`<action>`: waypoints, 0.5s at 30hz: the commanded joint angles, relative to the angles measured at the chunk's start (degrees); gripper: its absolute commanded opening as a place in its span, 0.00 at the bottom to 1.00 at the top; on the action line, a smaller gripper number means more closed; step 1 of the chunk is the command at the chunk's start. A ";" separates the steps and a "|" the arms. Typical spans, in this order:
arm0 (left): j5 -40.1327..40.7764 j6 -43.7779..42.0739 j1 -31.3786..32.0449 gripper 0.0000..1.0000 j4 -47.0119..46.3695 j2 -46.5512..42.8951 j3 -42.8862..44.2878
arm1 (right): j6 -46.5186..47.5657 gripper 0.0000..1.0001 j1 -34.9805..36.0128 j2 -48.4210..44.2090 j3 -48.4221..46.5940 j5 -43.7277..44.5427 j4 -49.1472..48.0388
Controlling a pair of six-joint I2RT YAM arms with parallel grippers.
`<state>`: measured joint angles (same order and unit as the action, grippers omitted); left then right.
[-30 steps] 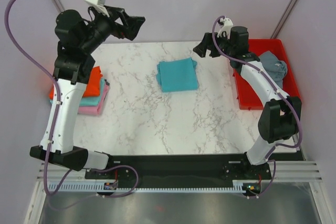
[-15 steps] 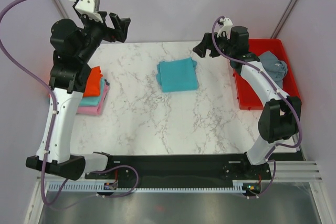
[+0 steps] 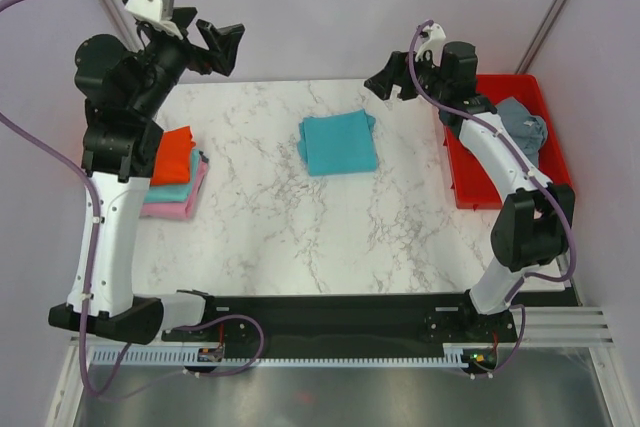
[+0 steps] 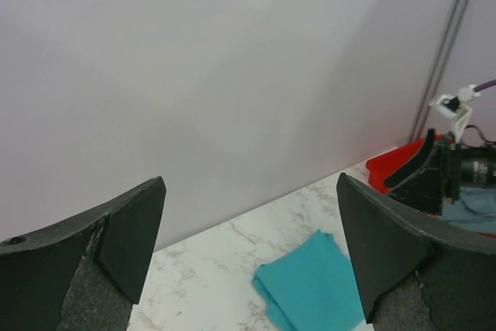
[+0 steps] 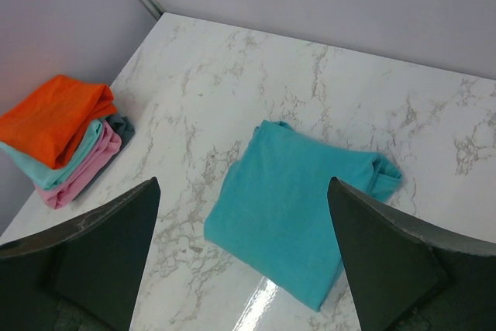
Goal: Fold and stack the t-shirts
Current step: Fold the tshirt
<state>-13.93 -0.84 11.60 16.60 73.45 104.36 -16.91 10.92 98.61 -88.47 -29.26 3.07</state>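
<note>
A folded turquoise t-shirt [image 3: 338,143] lies at the back middle of the marble table; it also shows in the left wrist view [image 4: 310,288] and the right wrist view [image 5: 291,199]. A stack of folded shirts with the orange-red one [image 3: 172,154] on top, over teal and pink, sits at the left edge [image 5: 62,137]. A slate grey shirt [image 3: 522,127] lies crumpled in the red tray [image 3: 470,187]. My left gripper [image 3: 222,44] is open and empty, raised high over the back left. My right gripper [image 3: 392,82] is open and empty, raised right of the turquoise shirt.
The red plastic tray stands at the right edge of the table. Lilac walls close in the back and sides. The right arm's wrist [image 4: 457,164] shows in the left wrist view.
My left arm has swung up and back to the left, away from the table's middle. My right gripper has lifted slightly. The shirts have not moved.
</note>
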 commanded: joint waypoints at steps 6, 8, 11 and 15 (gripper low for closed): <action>-15.79 11.23 -3.07 0.99 -2.28 -1.99 -0.99 | -3.93 0.98 0.16 0.62 0.31 -3.79 -4.92; -12.71 7.63 -3.07 0.99 -1.57 -2.52 -2.92 | -3.57 0.98 0.16 0.45 0.40 -3.79 -5.18; -0.27 -3.19 -1.75 1.00 -0.95 -3.49 -4.77 | -3.31 0.98 0.16 0.18 0.49 -3.18 -6.32; 16.79 -5.93 -1.84 1.00 -3.49 -2.09 -3.02 | -4.18 0.98 0.16 -0.34 0.49 -1.51 -7.38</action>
<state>-12.49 -0.99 9.63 16.12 71.35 100.14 -20.23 10.92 99.50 -87.90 -31.11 -0.64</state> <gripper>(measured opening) 0.993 0.979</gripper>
